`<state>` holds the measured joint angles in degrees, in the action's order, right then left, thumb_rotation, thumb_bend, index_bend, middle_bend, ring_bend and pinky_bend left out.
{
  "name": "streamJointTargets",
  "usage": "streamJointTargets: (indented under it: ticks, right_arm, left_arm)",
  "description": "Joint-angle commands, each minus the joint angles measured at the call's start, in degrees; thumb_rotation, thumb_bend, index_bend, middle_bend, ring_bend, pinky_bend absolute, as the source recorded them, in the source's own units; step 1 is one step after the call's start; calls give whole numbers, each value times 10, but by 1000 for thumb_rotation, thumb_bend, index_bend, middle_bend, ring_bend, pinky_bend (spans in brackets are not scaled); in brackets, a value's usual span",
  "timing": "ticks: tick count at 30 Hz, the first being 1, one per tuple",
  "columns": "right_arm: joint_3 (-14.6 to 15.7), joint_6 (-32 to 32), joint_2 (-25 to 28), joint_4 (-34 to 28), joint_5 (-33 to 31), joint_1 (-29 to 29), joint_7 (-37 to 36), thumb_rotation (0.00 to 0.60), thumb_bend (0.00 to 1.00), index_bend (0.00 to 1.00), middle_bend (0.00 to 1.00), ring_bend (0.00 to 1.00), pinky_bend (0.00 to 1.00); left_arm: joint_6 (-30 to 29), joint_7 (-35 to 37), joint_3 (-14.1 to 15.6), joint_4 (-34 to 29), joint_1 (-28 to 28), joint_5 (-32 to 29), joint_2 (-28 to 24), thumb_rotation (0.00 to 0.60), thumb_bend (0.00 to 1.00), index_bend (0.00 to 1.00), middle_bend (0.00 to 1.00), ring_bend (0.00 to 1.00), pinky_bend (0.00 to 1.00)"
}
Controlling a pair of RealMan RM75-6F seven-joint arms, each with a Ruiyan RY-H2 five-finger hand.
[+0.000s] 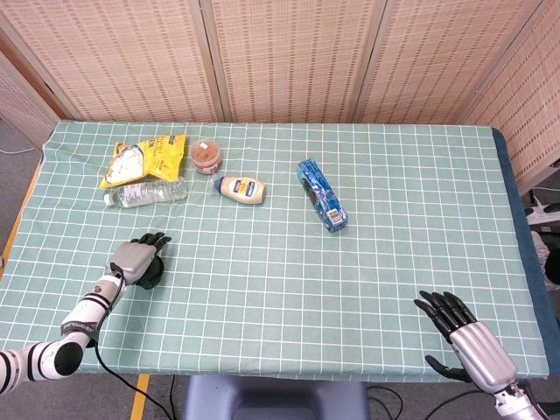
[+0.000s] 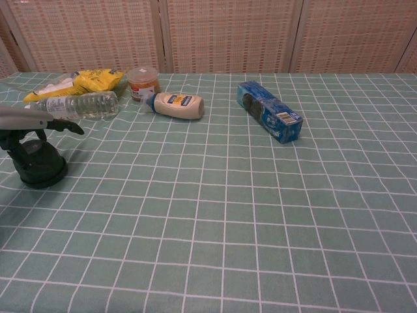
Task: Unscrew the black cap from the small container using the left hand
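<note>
over the small container (image 2: 40, 166) my left hand (image 1: 133, 259) hovers, fingers (image 2: 68, 126) spread, holding nothing; a careless regrip on the black cap (image 2: 29, 149) could tip it.

A table (image 1: 420, 201) with a green cloth with white squares holds everything. At the far left lie a yellow bag (image 1: 144, 158) and a clear water bottle (image 1: 144, 192), side by side. Near them stands a small brown cup (image 1: 206, 154). A white squeeze bottle (image 1: 241, 189) lies on its side just beside the cup. A blue box (image 1: 321, 193) lies near the middle. A small dark container (image 2: 38, 164) stands near the left front edge.
</note>
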<state>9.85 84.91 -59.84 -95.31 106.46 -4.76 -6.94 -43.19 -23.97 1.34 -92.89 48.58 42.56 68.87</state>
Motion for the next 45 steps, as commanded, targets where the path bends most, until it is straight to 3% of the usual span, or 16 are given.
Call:
streamJointTargets:
  ticks: [1, 3, 8, 13, 17, 23, 39, 45]
  right_arm:
    - [1, -1, 0, 0, 1, 0, 0, 600, 189, 0, 0, 0, 0]
    - [2, -2, 1, -1, 2, -1, 1, 600, 190, 0, 0, 0, 0]
    - [3, 1, 2, -1, 4, 1, 0, 600, 189, 0, 0, 0, 0]
    - [3, -1, 2, -1, 4, 0, 1, 600, 190, 0, 0, 0, 0]
    - [3, -4, 1, -1, 3, -1, 2, 600, 190, 0, 0, 0, 0]
    - [4, -2, 3, -3, 3, 0, 1, 600, 190, 0, 0, 0, 0]
    - [4, 2, 5, -4, 6, 3, 20, 600, 190, 0, 0, 0, 0]
    - [4, 5, 7, -5, 8, 4, 16, 600, 189, 0, 0, 0, 0]
  left_arm:
    - [-16, -24, 14, -9, -2, 8, -7, 600, 343, 5, 0, 0, 186]
    - [-36, -43, 21, -8, -3, 10, -4, 600, 342, 40, 7, 0, 203]
    - [-46, -53, 24, -7, -7, 4, 2, 600, 336, 268, 152, 109, 287]
    - [-59, -51, 20, -2, -12, 17, 7, 600, 336, 364, 312, 314, 375]
    - [-62, -47, 17, 0, -16, 27, 9, 600, 340, 443, 385, 362, 395]
    - [-68, -34, 11, -1, -24, 53, 8, 600, 351, 484, 434, 407, 410]
    - [-106, 22, -14, -30, -60, 99, -37, 600, 390, 493, 448, 422, 449]
    - [-83, -5, -2, 38, -70, 27, -22, 600, 392, 476, 431, 421, 444]
